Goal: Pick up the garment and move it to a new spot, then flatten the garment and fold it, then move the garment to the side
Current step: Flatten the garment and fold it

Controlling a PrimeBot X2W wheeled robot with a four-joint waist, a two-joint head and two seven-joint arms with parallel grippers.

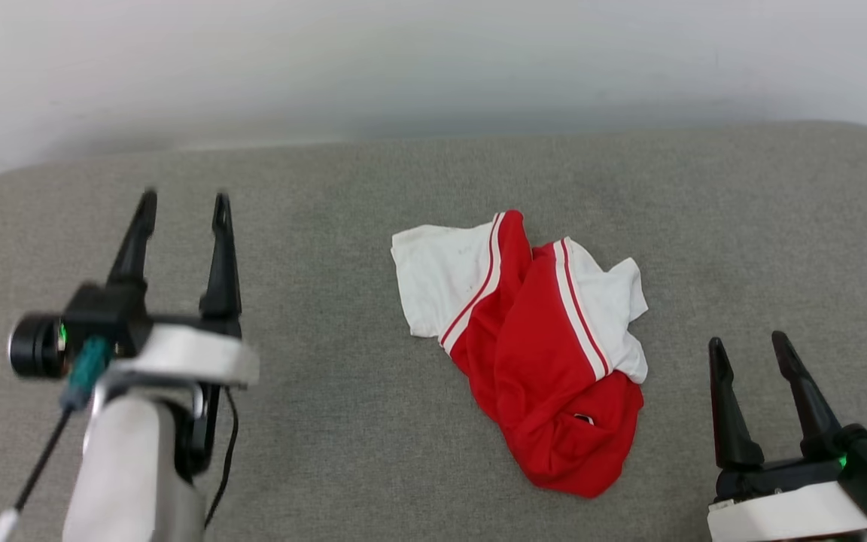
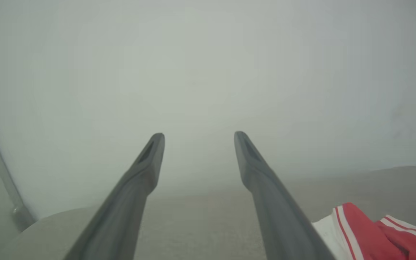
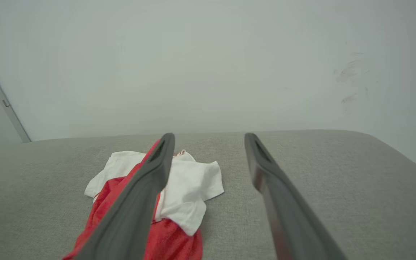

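Observation:
The garment, a red jersey with white sleeves and red-and-white striped trim, lies crumpled in a heap on the grey cushioned surface, a little right of centre. My left gripper hovers open well to the left of it, nothing between its fingers. Low at the right, my right gripper is open too, just right of the heap and apart from it. In the left wrist view the garment shows at the lower right, beside my open left gripper. The right wrist view has the garment behind the open right gripper.
A pale wall rises right behind the cushioned surface's far edge. The surface's rounded corners show at the far left and far right. A grey door frame edge stands at the left of the wall.

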